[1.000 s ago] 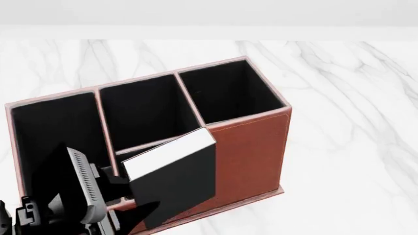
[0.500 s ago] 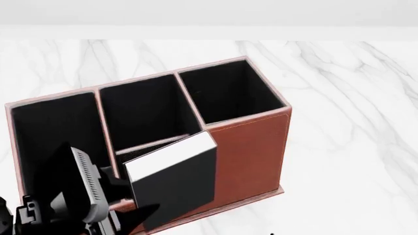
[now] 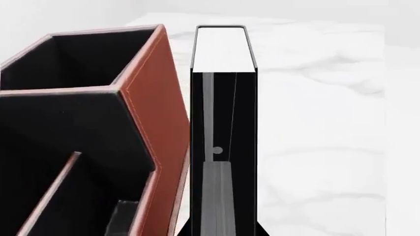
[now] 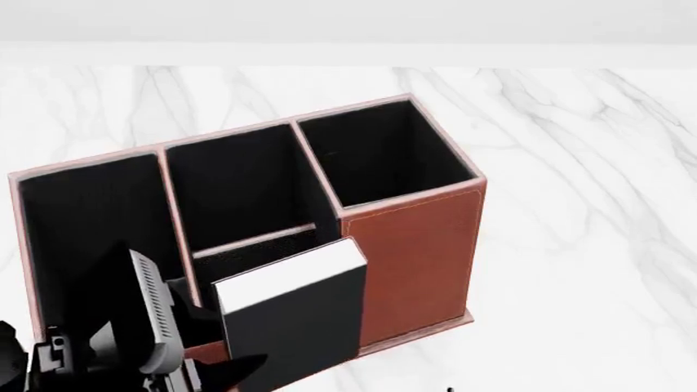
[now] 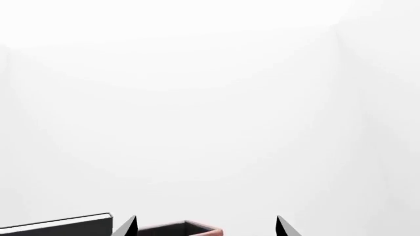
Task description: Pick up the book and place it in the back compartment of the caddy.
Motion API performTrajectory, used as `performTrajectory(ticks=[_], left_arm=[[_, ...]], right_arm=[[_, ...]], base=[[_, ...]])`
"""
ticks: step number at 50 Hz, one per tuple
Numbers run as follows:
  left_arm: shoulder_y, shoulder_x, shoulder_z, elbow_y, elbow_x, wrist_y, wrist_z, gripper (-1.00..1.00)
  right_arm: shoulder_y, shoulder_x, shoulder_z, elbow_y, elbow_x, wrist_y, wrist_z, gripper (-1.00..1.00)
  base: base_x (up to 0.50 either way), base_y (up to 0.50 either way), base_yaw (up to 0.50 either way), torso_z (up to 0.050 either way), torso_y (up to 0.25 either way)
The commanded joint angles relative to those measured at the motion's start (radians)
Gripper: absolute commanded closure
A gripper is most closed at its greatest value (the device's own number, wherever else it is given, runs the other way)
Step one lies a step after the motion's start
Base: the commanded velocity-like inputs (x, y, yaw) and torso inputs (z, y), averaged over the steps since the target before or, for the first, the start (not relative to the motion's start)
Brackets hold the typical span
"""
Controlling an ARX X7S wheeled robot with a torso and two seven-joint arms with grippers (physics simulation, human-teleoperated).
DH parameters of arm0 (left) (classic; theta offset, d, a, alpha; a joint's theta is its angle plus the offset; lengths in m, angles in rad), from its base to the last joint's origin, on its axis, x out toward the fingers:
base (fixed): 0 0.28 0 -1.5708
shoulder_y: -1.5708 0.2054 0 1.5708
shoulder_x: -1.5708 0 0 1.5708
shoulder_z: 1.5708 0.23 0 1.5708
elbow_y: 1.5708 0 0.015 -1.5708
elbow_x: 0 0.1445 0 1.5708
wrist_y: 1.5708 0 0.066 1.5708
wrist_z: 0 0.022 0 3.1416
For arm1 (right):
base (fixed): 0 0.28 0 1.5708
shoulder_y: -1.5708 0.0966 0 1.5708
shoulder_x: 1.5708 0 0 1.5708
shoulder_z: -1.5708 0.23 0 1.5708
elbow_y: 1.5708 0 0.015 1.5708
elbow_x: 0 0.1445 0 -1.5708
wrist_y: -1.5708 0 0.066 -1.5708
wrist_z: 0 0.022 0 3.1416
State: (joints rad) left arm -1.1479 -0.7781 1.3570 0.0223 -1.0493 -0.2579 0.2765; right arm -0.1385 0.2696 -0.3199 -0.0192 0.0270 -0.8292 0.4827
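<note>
The red-brown caddy (image 4: 419, 253) stands in the middle of the head view, its black-lined cells open at the top. My left gripper (image 4: 234, 367) is shut on the black book (image 4: 294, 322), which hangs upright just in front of the caddy's low front wall, white page edge up. In the left wrist view the book (image 3: 223, 123) stands edge-on between the fingers of the left gripper (image 3: 223, 232), right beside the caddy's wall (image 3: 154, 98) and apart from it. The right gripper (image 5: 205, 228) is open with nothing in it; past it show a book corner (image 5: 59, 227) and the caddy rim (image 5: 190, 229).
The caddy stands on a white marble table (image 4: 566, 204), which stretches to the right and behind it. A pale wall lies beyond the table's far edge. The left arm's grey body (image 4: 147, 327) sits in front of the caddy's left cell.
The left gripper has drawn the book lower in the head view and slightly right, uncovering more of the low front cell. The book now stands more upright.
</note>
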Motion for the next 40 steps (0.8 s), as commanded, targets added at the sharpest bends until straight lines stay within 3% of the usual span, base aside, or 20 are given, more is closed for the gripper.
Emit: performTrajectory(ticks=[1,21,40], left_arm=[[-0.047,0.022,-0.014,-0.043,-0.02,-0.033,0.089,1.0],[-0.051,0.008,-0.006,-0.15,0.051,0.059,0.28,1.0],[-0.073,0.041,-0.029,-0.235,0.056,0.075,0.301,1.0]], right_arm=[[0.006,0.0,-0.006,0.01,-0.006,-0.003,0.002,-1.0],[0.02,0.002,-0.018,0.026,-0.006,0.0,0.003,-1.0],[0.018,0.006,-0.025,0.026,-0.012,0.001,0.008,-1.0]], base=[[0.0,0.0,0.0,0.0,0.0],[0.0,0.0,0.0,0.0,0.002],[0.0,0.0,0.0,0.0,0.001]])
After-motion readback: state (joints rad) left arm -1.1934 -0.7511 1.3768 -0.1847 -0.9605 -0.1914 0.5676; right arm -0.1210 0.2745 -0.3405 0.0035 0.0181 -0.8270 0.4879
